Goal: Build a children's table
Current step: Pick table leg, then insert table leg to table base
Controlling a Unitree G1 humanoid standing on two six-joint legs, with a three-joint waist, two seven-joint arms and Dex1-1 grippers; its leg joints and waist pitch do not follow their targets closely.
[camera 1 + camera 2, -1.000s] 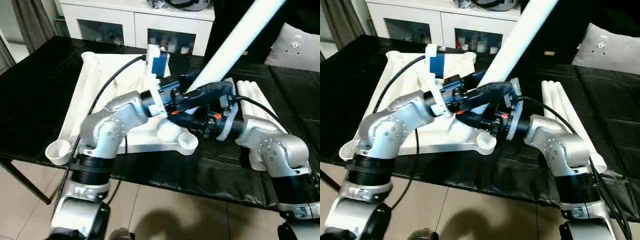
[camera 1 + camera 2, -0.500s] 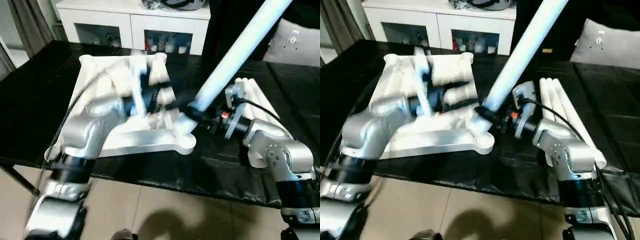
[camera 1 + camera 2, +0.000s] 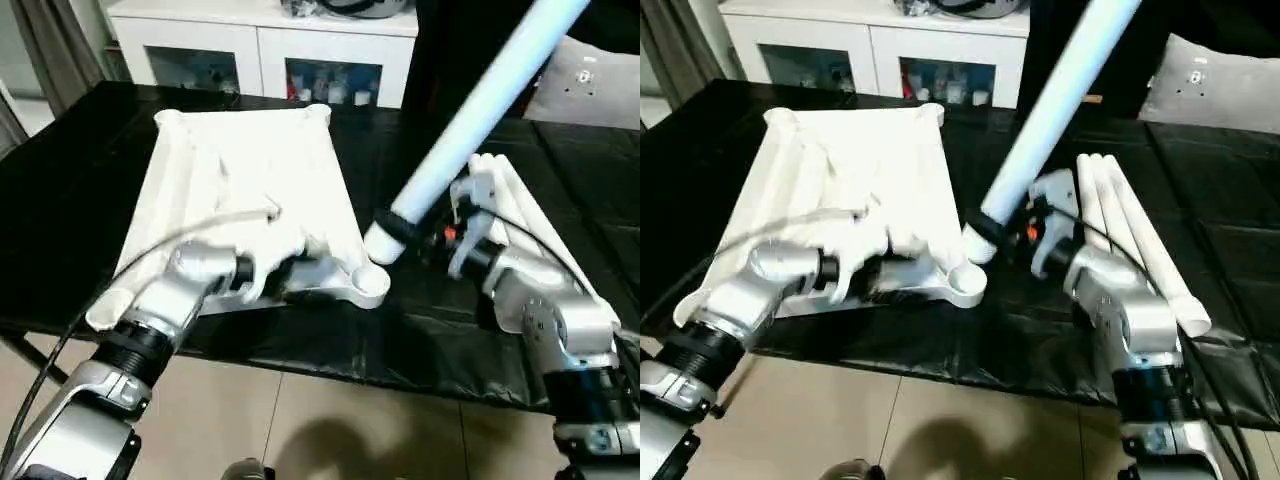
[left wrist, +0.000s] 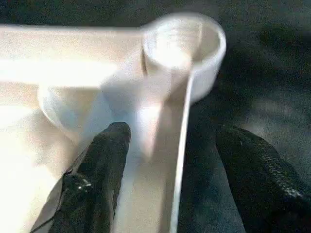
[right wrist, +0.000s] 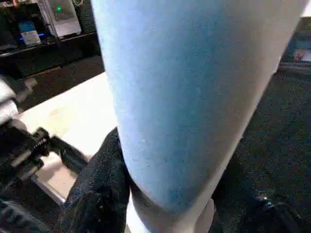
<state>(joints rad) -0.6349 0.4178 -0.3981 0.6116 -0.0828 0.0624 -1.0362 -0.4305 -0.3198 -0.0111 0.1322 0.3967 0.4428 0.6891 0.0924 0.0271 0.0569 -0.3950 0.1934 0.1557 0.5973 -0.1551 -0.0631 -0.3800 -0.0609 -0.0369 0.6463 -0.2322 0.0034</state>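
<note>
The children's table top (image 3: 240, 170) lies white and underside up on the black-covered work table. My right gripper (image 3: 397, 238) is shut on a long white leg (image 3: 480, 100) close to its lower end, black fingers (image 5: 97, 189) pressed against the tube. The leg slants up and away to the right, its lower end just above and behind the top's near right corner socket (image 3: 368, 283). My left gripper (image 4: 176, 131) is open low at the top's front rim beside that socket (image 4: 182, 46), one finger inside the rim, the other outside over the black cloth.
More white legs (image 3: 1120, 215) lie side by side on the black cloth to the right of my right arm. A white cabinet (image 3: 270, 40) stands behind the table and a grey cushion (image 3: 590, 85) at far right. The table's front edge drops to tiled floor (image 3: 330, 430).
My left arm has pulled back from beside the leg and dropped to the top's front rim. The right gripper has kept its hold on the leg. The camera has shifted a little.
</note>
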